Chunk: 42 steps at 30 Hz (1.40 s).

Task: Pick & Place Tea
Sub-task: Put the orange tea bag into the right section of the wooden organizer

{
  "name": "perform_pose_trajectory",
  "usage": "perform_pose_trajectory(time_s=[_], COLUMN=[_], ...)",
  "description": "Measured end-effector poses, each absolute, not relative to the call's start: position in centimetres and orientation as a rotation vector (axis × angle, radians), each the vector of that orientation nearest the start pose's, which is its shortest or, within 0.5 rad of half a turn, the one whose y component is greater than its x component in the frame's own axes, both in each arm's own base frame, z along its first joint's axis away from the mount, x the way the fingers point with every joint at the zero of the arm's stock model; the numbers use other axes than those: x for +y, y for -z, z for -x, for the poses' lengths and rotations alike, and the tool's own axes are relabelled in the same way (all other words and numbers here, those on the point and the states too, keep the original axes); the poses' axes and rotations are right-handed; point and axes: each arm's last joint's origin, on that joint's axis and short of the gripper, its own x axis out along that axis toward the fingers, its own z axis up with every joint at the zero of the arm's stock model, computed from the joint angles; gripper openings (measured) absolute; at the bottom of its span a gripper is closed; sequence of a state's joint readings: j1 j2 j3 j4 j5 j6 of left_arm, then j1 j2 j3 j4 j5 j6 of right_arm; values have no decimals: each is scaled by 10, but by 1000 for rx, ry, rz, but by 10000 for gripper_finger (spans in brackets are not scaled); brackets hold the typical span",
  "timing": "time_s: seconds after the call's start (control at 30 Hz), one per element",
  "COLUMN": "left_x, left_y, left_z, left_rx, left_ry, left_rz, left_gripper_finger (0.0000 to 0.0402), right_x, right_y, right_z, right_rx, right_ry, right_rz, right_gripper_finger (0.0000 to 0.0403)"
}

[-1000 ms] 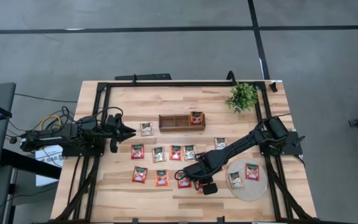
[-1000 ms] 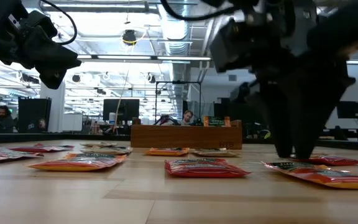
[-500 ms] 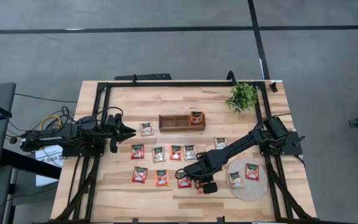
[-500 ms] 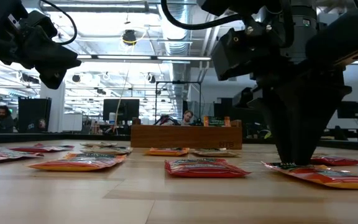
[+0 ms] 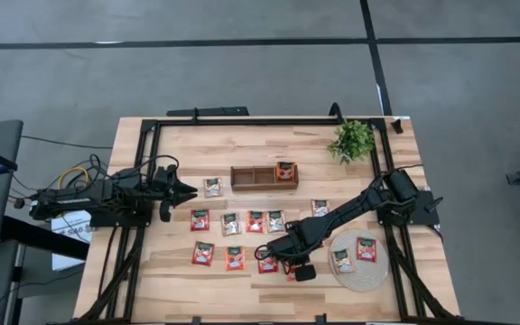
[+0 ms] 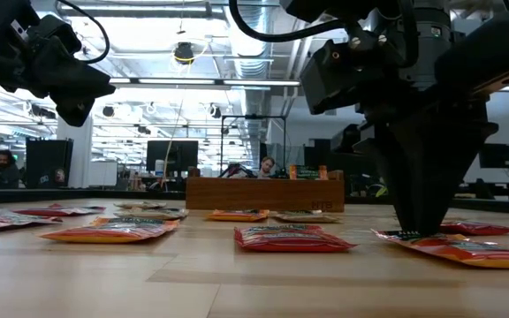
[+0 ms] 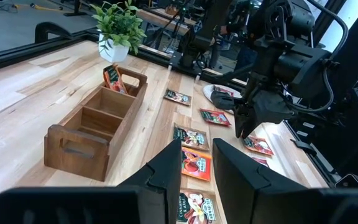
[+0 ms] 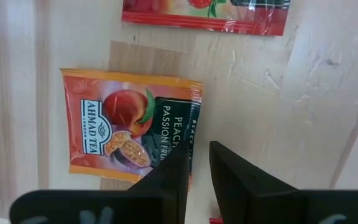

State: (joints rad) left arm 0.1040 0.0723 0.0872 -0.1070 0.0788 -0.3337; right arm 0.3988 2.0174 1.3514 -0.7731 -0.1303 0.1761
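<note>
The right gripper (image 8: 194, 163) stands tip-down on the table, its fingers nearly together, closing at the edge of a red peach tea sachet (image 8: 132, 127) lying flat beneath it. Beyond it lie other sachets (image 5: 242, 222) in rows, then the wooden tray (image 5: 264, 177). The left gripper (image 5: 188, 190) hovers aside, narrowly open

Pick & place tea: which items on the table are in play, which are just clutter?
In play:
- tea sachets, loose on the table
- sachet at the right gripper
- wooden box, one sachet inside
- round mat, two sachets on it

Just lying about:
- plant
- left gripper, waiting
</note>
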Motion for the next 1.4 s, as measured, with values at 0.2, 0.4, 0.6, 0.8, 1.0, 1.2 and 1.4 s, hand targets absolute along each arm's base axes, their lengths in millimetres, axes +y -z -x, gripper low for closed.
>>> perform_pose_trajectory(time_s=[0.2,0.4,0.6,0.8,1.0,1.2,1.4], left_x=[8,8,8,8,8,8,8], left_y=[-177,-177,-177,-177,-177,-177,-177], left_z=[-97,-97,-97,-97,-97,-97,-97], left_rx=[87,87,87,92,92,92,91], left_ry=[-40,-40,-40,-41,-41,-40,-41], left_rz=[342,342,342,342,342,342,342], left_gripper_finger=[83,83,83,83,83,83,83], right_x=[150,150,147,147,146,143,137], right_y=[-142,-141,-130,-129,-128,-136,-147], right_z=[-345,-345,-337,-337,-337,-344,-349], right_rx=[1472,1475,1495,1493,1496,1486,1521], right_ry=[-309,-317,-321,-317,-310,-263,-217], right_rz=[50,43,-7,-11,-9,-25,-13], right_gripper_finger=[56,56,55,52,8,6,1])
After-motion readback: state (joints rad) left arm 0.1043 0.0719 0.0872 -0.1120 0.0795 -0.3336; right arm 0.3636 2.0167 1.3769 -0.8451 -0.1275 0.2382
